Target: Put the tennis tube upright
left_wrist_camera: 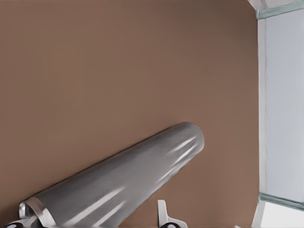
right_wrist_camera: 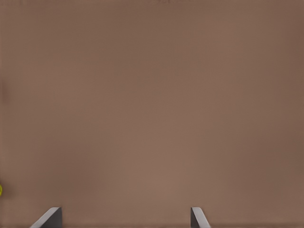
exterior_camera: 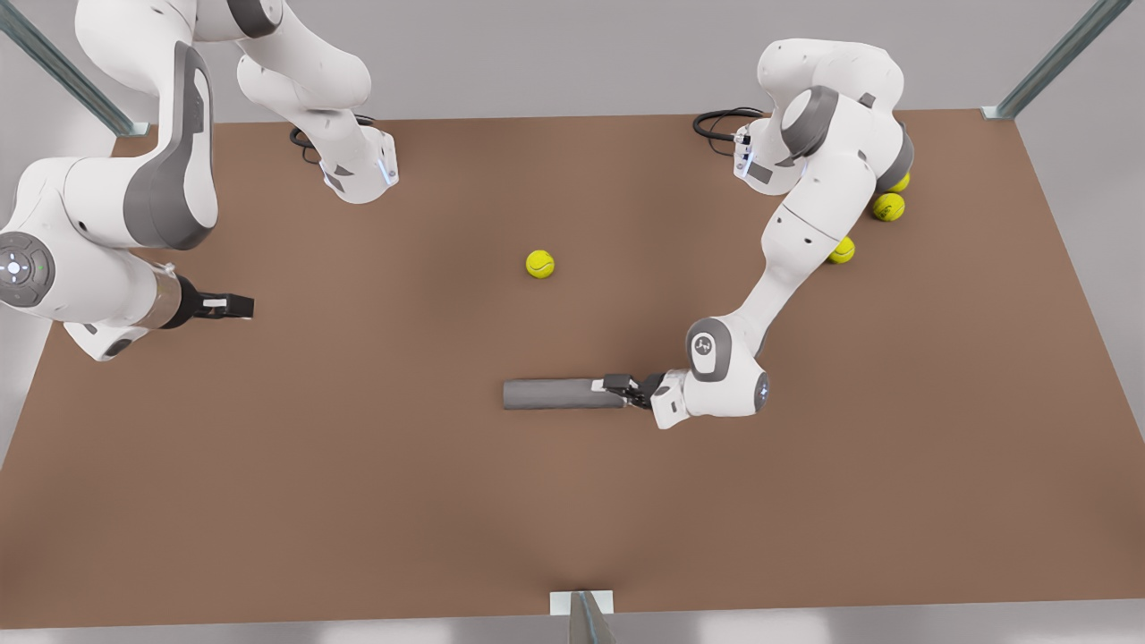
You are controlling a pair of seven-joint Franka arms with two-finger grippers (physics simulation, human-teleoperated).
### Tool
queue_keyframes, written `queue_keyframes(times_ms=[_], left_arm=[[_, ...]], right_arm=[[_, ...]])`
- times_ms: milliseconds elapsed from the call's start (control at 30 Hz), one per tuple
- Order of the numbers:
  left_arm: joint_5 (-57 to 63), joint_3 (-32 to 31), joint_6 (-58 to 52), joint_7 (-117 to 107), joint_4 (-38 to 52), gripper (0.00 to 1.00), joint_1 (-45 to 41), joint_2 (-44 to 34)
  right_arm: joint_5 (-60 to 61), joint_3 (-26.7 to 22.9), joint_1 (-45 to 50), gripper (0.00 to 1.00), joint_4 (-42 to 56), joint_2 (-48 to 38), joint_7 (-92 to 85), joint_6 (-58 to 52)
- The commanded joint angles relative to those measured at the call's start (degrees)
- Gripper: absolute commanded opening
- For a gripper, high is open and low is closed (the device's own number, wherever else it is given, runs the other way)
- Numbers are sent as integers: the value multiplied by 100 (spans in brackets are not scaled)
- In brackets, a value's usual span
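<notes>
Left end effector (exterior_camera: 626,391) looks clamped on tube (exterior_camera: 562,394) rim end, tube lying flat on surface (exterior_camera: 358,492). Right end effector (exterior_camera: 234,306) waits w/ fingers wide.

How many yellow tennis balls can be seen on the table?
4: one tennis ball alone mid-table, three more clustered behind the arm on the front view's right; others may be hidden.

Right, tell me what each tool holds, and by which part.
The left tool sits at the rimmed end of the lying grey metallic tennis tube; whether it is clamped cannot be told. The right tool is open, holding nothing.
</notes>
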Motion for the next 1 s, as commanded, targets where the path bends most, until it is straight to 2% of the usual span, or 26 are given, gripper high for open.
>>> queue_keyframes(times_ms=[0,667,700,733,800,833,967], left_arm=[[-30,-45,-96,-38,-7,100,9,-21],[-144,-572,-307,-794,-7,100,281,-293],[-144,-625,-299,-829,-7,98,281,-328],[-126,-643,-307,-961,-24,90,264,-407],[-126,-678,-307,-1181,-33,66,246,-495],[-126,-678,-299,-1190,-33,59,237,-495],[-126,-687,-299,-1436,-42,52,237,-610]], right_arm=[[23,-7,0,100,-10,-6,133,4],[102,-15,0,100,-10,-15,142,100],[102,-15,0,100,-10,-15,142,100],[102,-15,0,100,-10,-15,133,100],[102,-15,0,100,-10,-6,133,109],[102,-15,0,100,-10,-6,133,109],[110,-15,0,100,-10,-6,142,109]])
